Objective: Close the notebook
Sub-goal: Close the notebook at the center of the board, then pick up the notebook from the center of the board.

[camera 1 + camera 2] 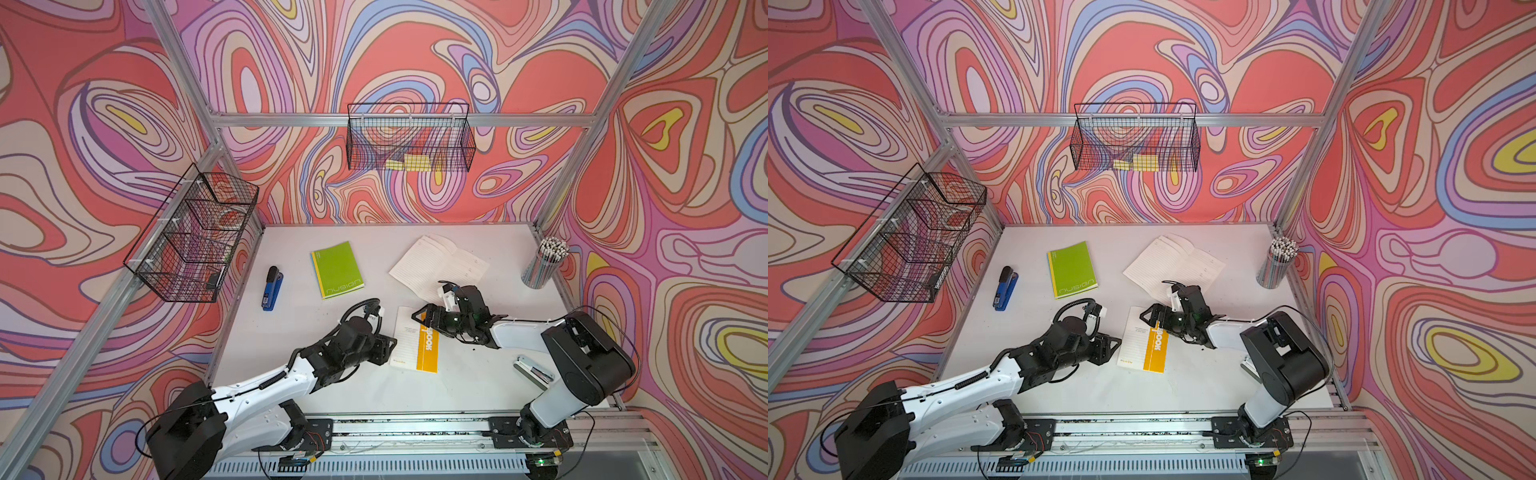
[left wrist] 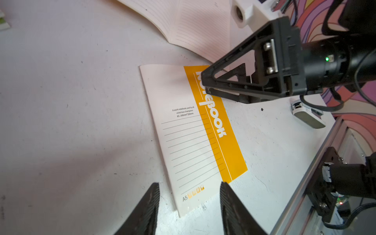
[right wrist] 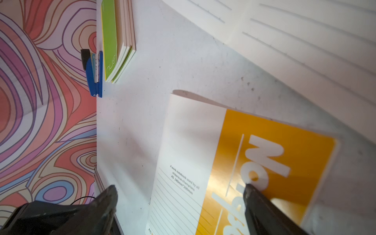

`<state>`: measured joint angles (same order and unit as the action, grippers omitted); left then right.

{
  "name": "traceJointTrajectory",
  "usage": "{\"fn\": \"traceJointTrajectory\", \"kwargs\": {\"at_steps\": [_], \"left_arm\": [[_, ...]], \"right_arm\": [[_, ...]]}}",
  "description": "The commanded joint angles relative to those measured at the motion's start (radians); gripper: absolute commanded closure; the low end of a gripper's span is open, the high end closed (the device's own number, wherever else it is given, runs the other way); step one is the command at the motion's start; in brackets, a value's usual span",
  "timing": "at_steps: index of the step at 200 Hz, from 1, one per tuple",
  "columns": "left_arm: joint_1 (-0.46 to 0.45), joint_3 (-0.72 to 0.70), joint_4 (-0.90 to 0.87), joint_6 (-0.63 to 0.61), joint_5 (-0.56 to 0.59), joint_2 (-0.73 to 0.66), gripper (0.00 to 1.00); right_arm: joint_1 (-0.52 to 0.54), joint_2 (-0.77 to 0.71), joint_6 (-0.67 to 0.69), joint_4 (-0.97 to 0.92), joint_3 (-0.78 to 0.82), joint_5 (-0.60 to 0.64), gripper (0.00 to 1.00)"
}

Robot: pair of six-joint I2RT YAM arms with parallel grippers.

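**Item: yellow notebook (image 1: 411, 347).**

**Both top views.** It is found lying flat and shut, cover up, on the desk (image 1: 457, 390) toward the middle of the front edge. The left gripper (image 1: 390, 344) is stationed just beside its left long edge. The right gripper (image 1: 420, 318) is held over its far end. An open notebook (image 1: 436, 266) is spread, lined pages up, toward the far right corner. A green notebook (image 1: 337, 270) is laid shut nearer the far edge, left of centre.

**Left wrist view.** The left gripper (image 2: 189, 183) is shown with fingers parted and nothing between them. A corner of the yellow notebook (image 2: 187, 142) is seen past the tips.

**Right wrist view.** The right gripper (image 3: 180, 187) is shown spread wide, gripping nothing. One of its fingers (image 3: 256, 201) is placed on or just above the yellow band; which cannot be told.

**Status.** If the yellow notebook is meant, closing is judged done and only withdrawal is left. If the open notebook is meant, nothing is yet done.
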<state>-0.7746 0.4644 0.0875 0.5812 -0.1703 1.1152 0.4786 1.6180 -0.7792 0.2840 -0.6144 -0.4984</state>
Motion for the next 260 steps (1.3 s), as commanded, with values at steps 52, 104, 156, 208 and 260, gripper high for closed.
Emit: {"fn": "traceJointTrajectory", "kwargs": {"at_steps": [52,104,156,208,260], "left_arm": [[0.174,0.033,0.255,0.193,-0.428,0.238,0.50],[0.205,0.103,0.322,0.206,-0.453,0.395,0.56],[0.233,0.131,0.310,0.183,-0.437,0.486,0.60],[0.245,0.128,0.361,0.198,-0.443,0.554,0.61],[0.251,0.121,0.440,0.228,-0.489,0.618,0.61]], "right_arm": [[-0.003,-0.043,0.007,-0.038,0.042,0.010,0.01],[-0.003,-0.056,0.009,-0.041,0.051,0.011,0.02],[-0.003,-0.064,0.012,-0.049,0.056,0.013,0.02],[-0.003,-0.069,0.012,-0.051,0.059,0.014,0.02],[-0.003,-0.067,0.016,-0.054,0.059,0.012,0.02]]}}
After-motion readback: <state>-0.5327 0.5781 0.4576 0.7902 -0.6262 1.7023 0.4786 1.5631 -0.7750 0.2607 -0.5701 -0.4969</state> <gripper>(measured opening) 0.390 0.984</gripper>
